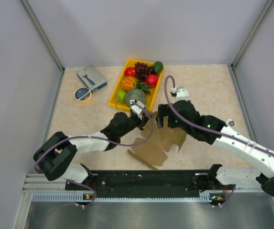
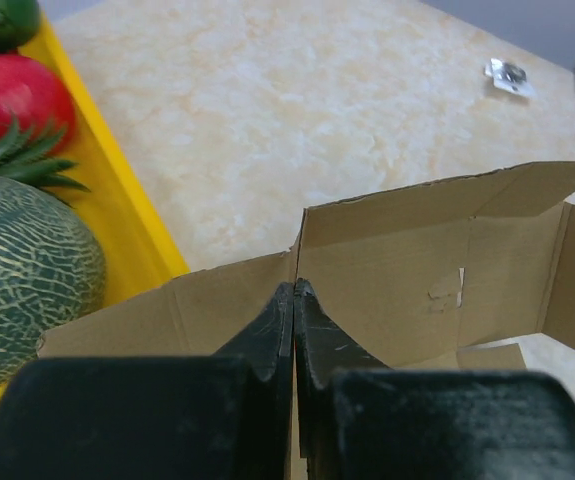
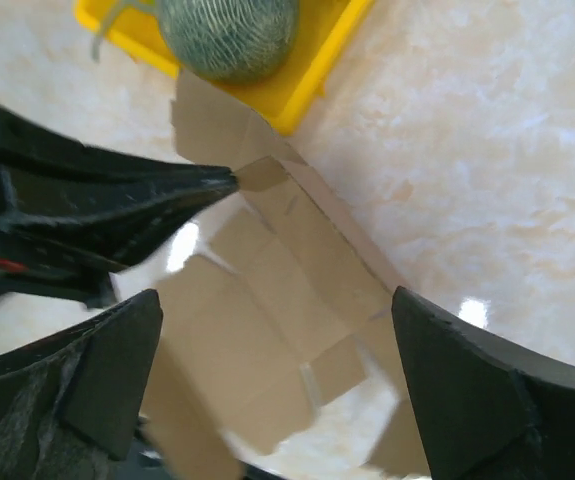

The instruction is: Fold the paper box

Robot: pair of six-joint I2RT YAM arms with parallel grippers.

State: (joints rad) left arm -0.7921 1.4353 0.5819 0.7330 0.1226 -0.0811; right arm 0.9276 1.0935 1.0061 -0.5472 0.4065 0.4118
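Paper box (image 1: pixel 158 143): part-raised between the arms, just beside yellow tray (image 1: pixel 113 99) | left gripper (image 2: pixel 294 290): clamped on flap edge | right gripper (image 3: pixel 272 300): spread wide above box | risk: thin edge pinch likely slips or tears cardboard.

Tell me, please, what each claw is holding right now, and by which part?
The left claw is shut on the paper box, pinching a raised flap's edge. The right claw is open, holding nothing.
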